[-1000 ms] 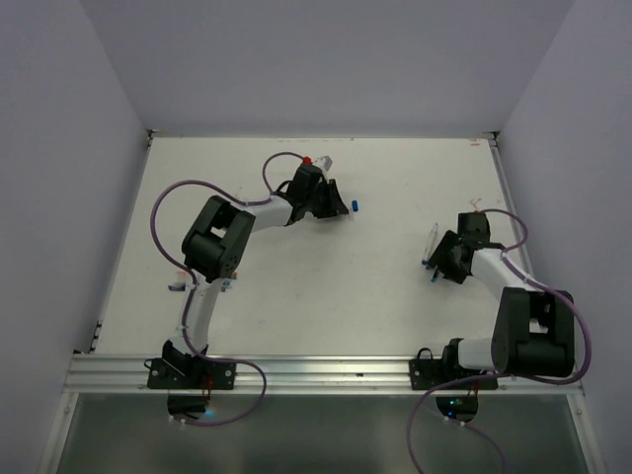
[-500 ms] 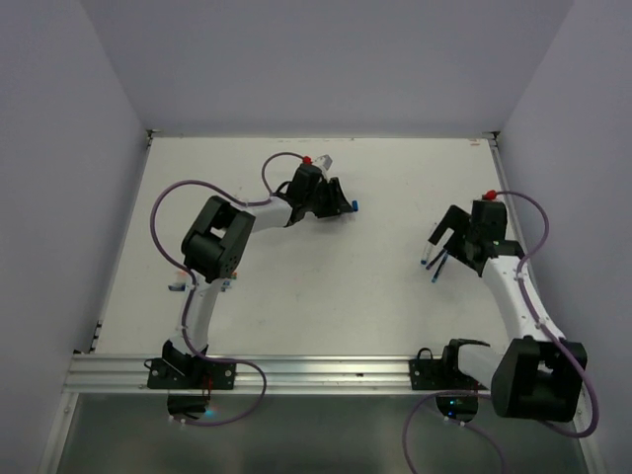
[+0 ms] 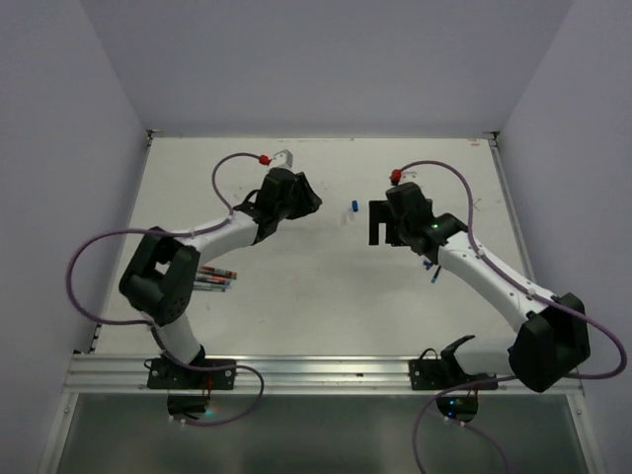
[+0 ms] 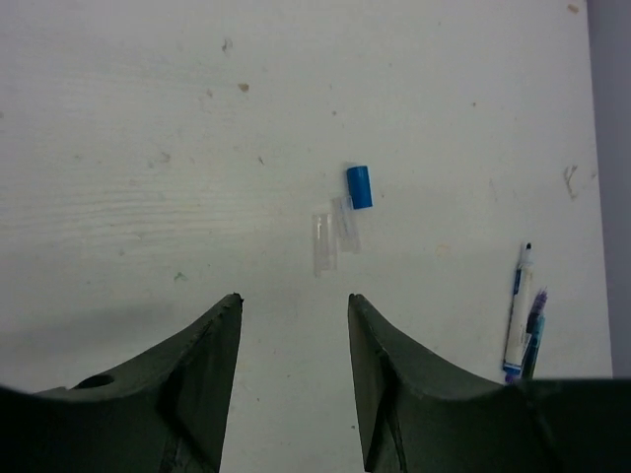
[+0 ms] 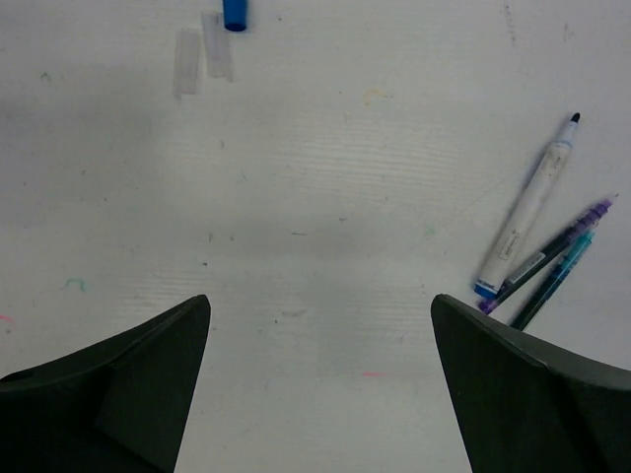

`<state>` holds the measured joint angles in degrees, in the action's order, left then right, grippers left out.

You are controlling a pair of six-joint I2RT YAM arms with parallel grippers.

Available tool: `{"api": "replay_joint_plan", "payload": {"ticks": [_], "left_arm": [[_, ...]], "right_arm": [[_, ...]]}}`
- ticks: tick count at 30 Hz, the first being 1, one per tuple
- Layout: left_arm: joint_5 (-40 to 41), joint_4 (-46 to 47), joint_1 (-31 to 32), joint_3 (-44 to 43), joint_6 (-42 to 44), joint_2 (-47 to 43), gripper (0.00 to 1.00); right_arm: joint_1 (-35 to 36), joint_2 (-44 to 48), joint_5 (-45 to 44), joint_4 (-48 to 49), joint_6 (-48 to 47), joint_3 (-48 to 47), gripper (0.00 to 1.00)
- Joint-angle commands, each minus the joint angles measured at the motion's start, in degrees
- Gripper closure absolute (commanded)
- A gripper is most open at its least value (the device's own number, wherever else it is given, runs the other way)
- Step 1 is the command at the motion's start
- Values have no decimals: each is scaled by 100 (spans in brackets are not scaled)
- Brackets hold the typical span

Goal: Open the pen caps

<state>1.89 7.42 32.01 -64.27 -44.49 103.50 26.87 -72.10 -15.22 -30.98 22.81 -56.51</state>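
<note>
The left claw (image 4: 294, 301) is released, its two dark fingers parted with only bare bench (image 4: 118, 118) between them. The right claw (image 5: 320, 301) stands wider apart, likewise gripping nothing. Three caps lie loose on the bench. One is a blue cap (image 4: 359, 187), a short opaque cylinder. The other two are clear caps (image 4: 323, 243), pale see-through stubs lying side by side, and the right-hand one sits just beside the blue cap's near end. From the left wrist, the trio lies ahead of the claw's gap and a little to its right, apart from both fingers. From the right wrist, it lies well ahead and to the left, with the blue cap cut off by the top edge. From above, the blue cap rests between the two claws, touching neither. Farther out are three pens in a fan near the right arm: a white pen (image 5: 527, 219) with a bare dark tip, a purple pen (image 5: 547, 258) and a teal pen (image 5: 552, 281). A bundle of pens (image 3: 212, 278) lies by the left arm, too small to count.
</note>
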Motion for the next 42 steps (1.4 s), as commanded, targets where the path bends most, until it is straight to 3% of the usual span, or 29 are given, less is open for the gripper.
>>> {"api": "replay_joint_plan", "payload": {"ticks": [1, 4, 5, 8, 12, 17, 20, 32, 37, 42], "left_arm": [[1338, -993, -98, 160, -515, -1173, 50], [2041, -2417, -169, 134, -1067, -1674, 58], [2296, -2734, -221, 143, -1192, -1841, 65], [2710, -4053, -484, 160, -1904, -2087, 71], [2878, -4810, -845, 292, -2178, -2308, 64], [3001, -5005, -1249, 652, -2362, -2484, 50], [3106, -5005, -1373, 871, -2406, -2519, 49], [3291, -4680, -1970, 1435, -2362, -2405, 50], [3221, -4372, -2014, 1628, -2336, -2177, 58], [3247, -4205, -2085, 1672, -2327, -2001, 59]], "right_arm": [[739, -559, -1341, -390, -365, -693, 1], [881, -832, -1554, -366, -216, -906, 1], [898, -850, -1467, -69, -276, -879, 1], [899, -692, -888, 529, -312, -512, 1], [916, -507, -105, 857, -408, -237, 1], [951, -753, 336, 726, -602, -281, 1], [951, -684, 397, 769, -646, -194, 2], [951, -244, 837, 971, -628, 96, 2], [951, -191, 916, 1050, -602, 175, 2], [951, -129, 837, 1059, -628, 219, 1]]}}
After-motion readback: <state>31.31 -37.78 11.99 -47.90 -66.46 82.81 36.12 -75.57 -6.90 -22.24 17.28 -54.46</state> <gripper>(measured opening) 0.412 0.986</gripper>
